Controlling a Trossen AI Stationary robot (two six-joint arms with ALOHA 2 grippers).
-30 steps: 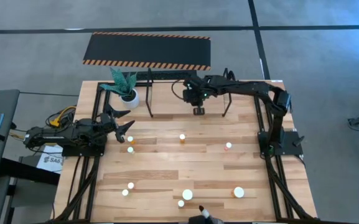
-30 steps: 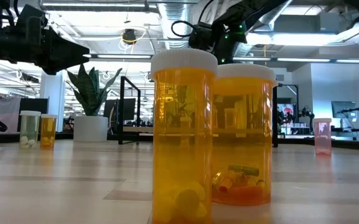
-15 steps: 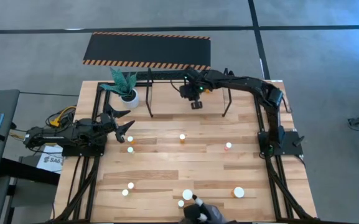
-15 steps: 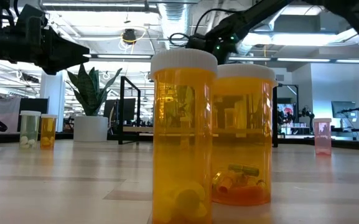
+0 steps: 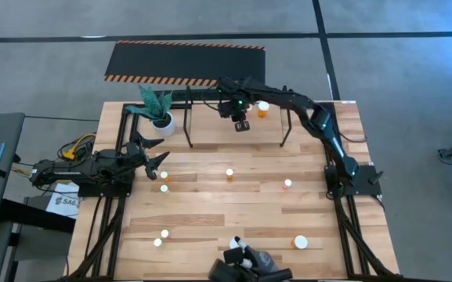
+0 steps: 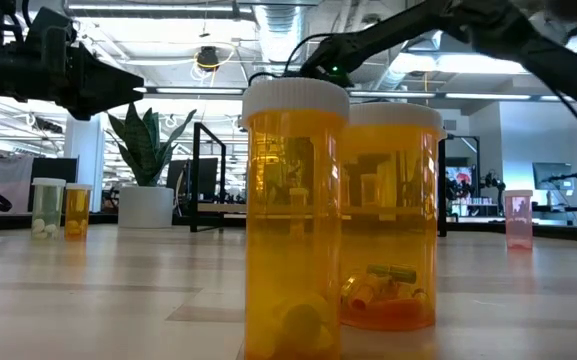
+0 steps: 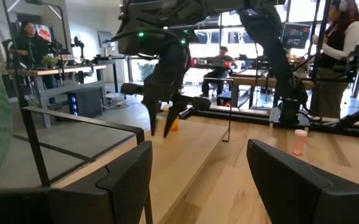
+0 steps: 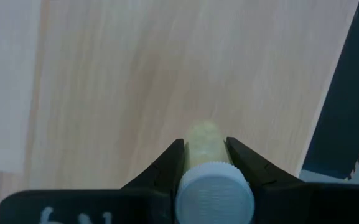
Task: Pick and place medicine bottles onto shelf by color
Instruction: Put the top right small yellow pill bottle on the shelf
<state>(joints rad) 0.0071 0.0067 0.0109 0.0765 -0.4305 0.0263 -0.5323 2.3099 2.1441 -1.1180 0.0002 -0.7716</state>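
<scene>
Right pincer [image 8: 205, 155] grips bottle [image 8: 210, 186], seemingly above shelf [image 5: 188, 117].

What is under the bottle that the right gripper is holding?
Under the pale bottle in the right gripper lies bare light wooden surface. The spot straight beneath it is covered by the bottle.

Both arms are matte black, built of slim jointed links. The right tool [image 5: 241, 124], top centre of the overhead frame, has a small green light and looping black cable. The left tool [image 5: 160, 161] ends in dark, wedge-shaped fingers [image 7: 126, 180].
</scene>
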